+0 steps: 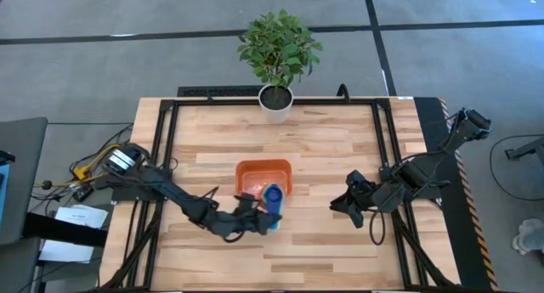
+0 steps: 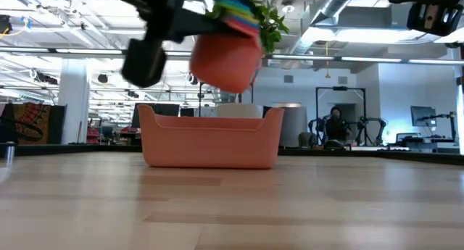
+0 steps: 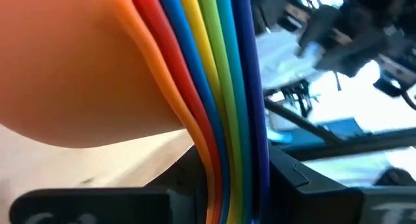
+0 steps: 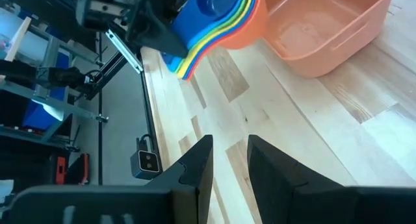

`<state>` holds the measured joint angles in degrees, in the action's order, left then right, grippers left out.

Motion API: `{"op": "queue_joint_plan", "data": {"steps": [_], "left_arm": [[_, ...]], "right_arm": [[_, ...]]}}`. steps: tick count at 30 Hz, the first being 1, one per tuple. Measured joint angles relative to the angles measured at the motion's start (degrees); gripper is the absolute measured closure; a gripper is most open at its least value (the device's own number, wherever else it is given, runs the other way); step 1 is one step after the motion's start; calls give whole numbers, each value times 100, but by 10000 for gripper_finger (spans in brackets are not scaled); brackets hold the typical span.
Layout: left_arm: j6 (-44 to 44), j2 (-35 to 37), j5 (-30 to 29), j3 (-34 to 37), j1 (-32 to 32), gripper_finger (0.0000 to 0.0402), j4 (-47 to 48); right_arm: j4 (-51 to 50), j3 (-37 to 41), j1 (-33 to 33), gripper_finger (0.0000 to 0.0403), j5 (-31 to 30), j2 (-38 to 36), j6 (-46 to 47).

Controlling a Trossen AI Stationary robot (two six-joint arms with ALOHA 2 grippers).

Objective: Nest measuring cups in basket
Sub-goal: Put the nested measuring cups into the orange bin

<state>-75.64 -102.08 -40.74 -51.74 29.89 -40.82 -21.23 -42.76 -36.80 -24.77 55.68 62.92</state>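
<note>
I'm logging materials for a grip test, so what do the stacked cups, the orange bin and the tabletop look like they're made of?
The nested stack of rainbow-coloured measuring cups, held by the left pincer, looks like smooth, slightly glossy moulded plastic. The shallow orange bin looks like matte plastic with rounded moulded corners. The tabletop looks like light wood: jointed planks, visible grain.

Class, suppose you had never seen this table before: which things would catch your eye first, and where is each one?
First, the rainbow stack of nested measuring cups, gripped by their handles in the left gripper and held in the air over the near edge of the orange basket at the table's centre. Next, the leafy plant in its white pot at the far edge. The right gripper waits right of the basket.
</note>
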Motion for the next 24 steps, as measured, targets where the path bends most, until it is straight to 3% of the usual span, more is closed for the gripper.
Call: {"op": "queue_joint_plan", "data": {"steps": [5, 24], "left_arm": [[-346, 97, -381, 356, 133, 320, -3], [-578, 88, -157, 698, -479, 321, 19]], "right_arm": [[-22, 0, -4, 284, -40, 0, 2], [-66, 0, -81, 284, -85, 0, 19]]}}
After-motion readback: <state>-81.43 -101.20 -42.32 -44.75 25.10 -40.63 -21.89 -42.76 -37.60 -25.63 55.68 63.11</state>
